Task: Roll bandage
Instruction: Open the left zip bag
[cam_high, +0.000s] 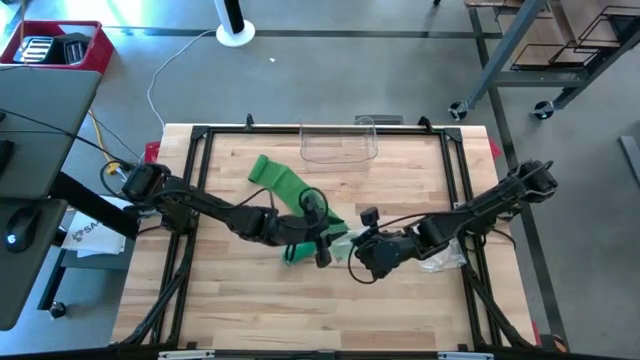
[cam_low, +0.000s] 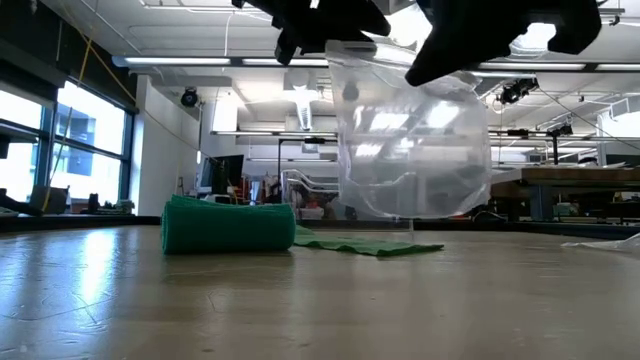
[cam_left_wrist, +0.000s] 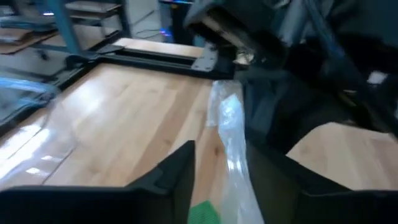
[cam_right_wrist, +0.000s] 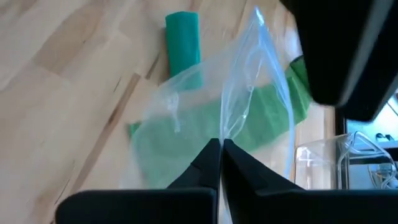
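The green bandage (cam_low: 228, 228) lay mid-tabletop (cam_high: 240, 310), partly rolled, a loose tail trailing flat, so rolling looked unfinished. The right gripper (cam_right_wrist: 220, 149) was pinched shut on a clear plastic bag (cam_low: 415, 150) above it; the left gripper (cam_left_wrist: 239, 180) stood partly spread beside the bag. I could read no writing.

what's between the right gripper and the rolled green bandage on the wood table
A clear plastic bag, pinched by the right gripper, hangs above the rolled green bandage, per the right wrist view.
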